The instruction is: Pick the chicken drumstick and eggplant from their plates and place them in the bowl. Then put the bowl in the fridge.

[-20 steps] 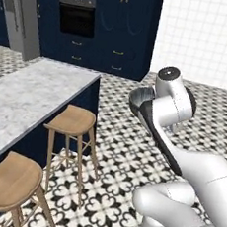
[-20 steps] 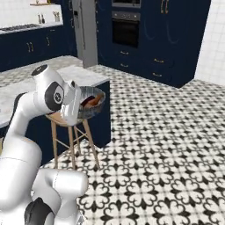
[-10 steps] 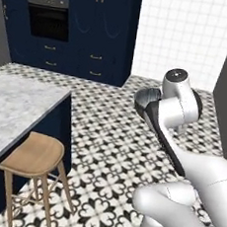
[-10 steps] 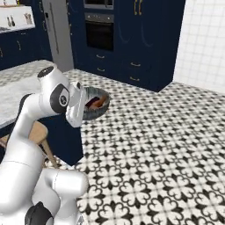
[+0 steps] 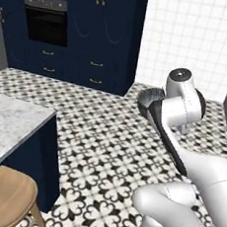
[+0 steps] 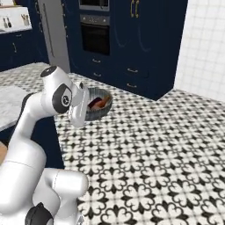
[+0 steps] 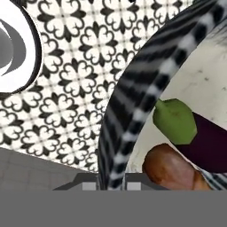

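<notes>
Left base view: behind and left of the white arm [image 5: 182, 142], looking forward and down across black-and-white patterned floor tiles [image 5: 102, 149] toward navy cabinets with a built-in black oven [image 5: 45, 24]; marble-topped counter [image 5: 7, 124] corner at lower left.

Right base view: behind and right of the arm, facing the same oven wall from the other side, tall grey stainless-steel fridge [image 6: 55, 35] at upper left. Shared by both: arm, floor, oven, and round dark grey bowl [image 6: 99, 104] held aloft.

Hand view: very near, pressed against the bowl's striped rim, peering inside at glossy dark purple eggplant [image 7: 204, 137] and reddish-brown chicken drumstick [image 7: 170, 170], floor tiles far beyond.
</notes>
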You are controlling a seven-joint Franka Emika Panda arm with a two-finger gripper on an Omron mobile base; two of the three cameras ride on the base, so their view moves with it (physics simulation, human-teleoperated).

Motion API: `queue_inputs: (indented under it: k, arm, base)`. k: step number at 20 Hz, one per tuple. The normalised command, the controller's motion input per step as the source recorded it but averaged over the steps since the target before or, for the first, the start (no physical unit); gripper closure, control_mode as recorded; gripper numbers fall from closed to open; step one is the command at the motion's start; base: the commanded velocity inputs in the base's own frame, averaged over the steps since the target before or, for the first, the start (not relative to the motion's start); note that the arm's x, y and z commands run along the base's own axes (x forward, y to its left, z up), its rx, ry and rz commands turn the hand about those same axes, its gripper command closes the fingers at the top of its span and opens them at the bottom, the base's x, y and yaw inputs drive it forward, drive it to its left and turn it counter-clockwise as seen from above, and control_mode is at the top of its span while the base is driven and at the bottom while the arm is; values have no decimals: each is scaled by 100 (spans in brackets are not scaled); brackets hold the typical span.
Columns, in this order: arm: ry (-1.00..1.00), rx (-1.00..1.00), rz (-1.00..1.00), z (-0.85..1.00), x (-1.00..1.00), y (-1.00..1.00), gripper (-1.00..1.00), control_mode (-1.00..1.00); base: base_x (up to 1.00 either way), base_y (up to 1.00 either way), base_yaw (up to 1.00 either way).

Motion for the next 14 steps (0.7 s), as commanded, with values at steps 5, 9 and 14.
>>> queue_inputs:
  k: [5,9,14]
  arm:
    - [0,0,0,0,0,0,100,100]
    - [0,0,0,0,0,0,100,100]
    - [0,0,0,0,0,0,100,100]
  base:
    - [100,-92,45]
    - [100,-100,37]
    - [100,-100,41]
